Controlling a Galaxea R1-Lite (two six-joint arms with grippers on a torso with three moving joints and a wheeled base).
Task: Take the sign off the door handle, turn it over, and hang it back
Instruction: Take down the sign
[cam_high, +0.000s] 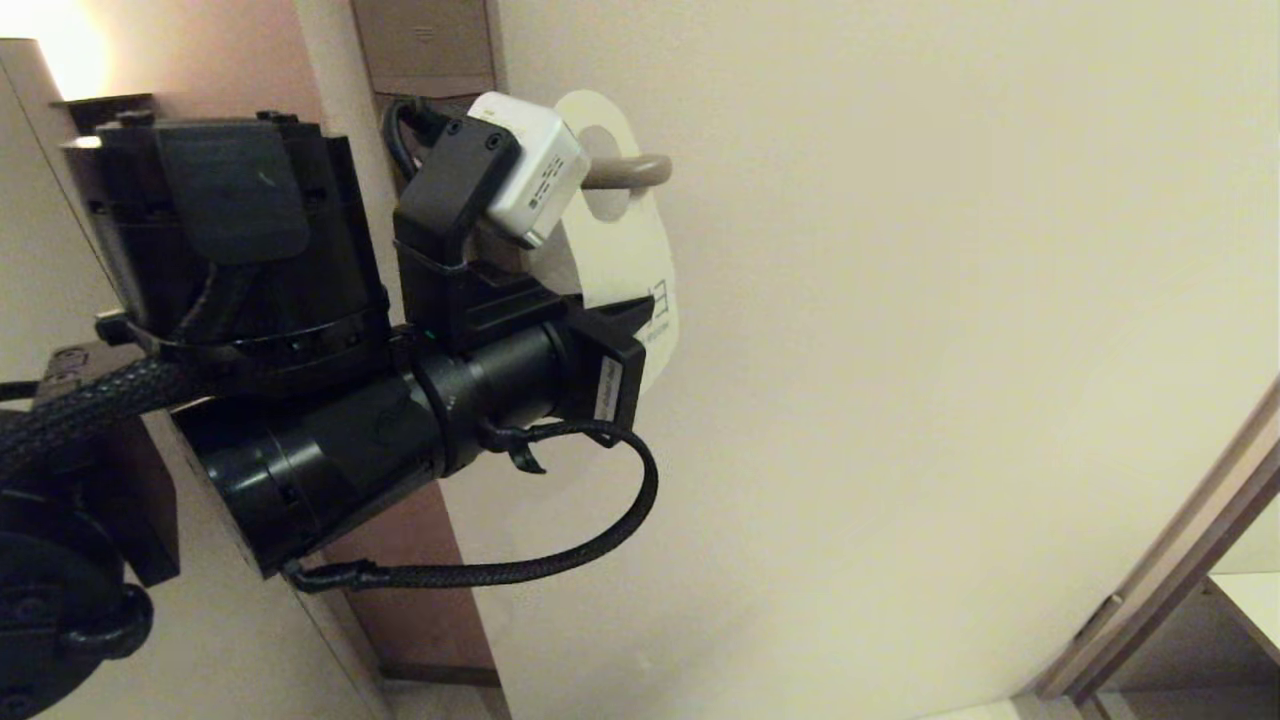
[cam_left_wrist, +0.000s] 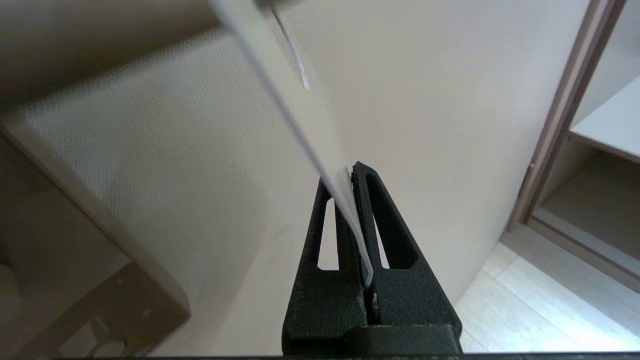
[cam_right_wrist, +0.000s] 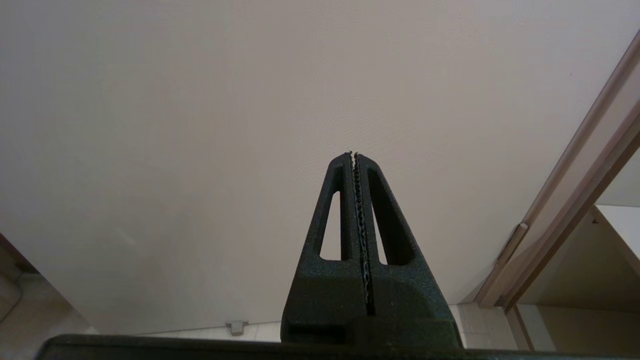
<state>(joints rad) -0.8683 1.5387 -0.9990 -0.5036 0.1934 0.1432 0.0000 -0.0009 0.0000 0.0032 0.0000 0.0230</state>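
The flat white card door sign with rounded ends (cam_high: 622, 255) hangs on the door, its oval hole threaded over the horizontal beige-grey metal lever handle (cam_high: 640, 171), whose rounded tip pokes out past the card. The face toward the head camera is the pale one, with small dark print near its lower part (too small to read). The left gripper (cam_left_wrist: 350, 172) is raised at the sign's lower part, and the left wrist view shows the card edge-on, pinched between the 2 black slotted fingers (cam_left_wrist: 385, 220), which are closed down to the card's thickness. In the head view the left arm's wrist and its white camera block (cam_high: 528, 168) cover much of the card and the lock plate. The right gripper (cam_right_wrist: 354, 155) is off to the side, facing bare cream door panel (cam_high: 950, 330), its 2 fingers pressed together with nothing between them. Judged stage: either the first lift-off or the final rehanging; these views alone do not settle which. Risks from here: the grip is near 1 edge of a thin card, so it could bend or swivel in the pads if pulled at an angle; the hole's rim could catch on the lever tip during a sideways slide; releasing before the hole seats fully could drop the card.
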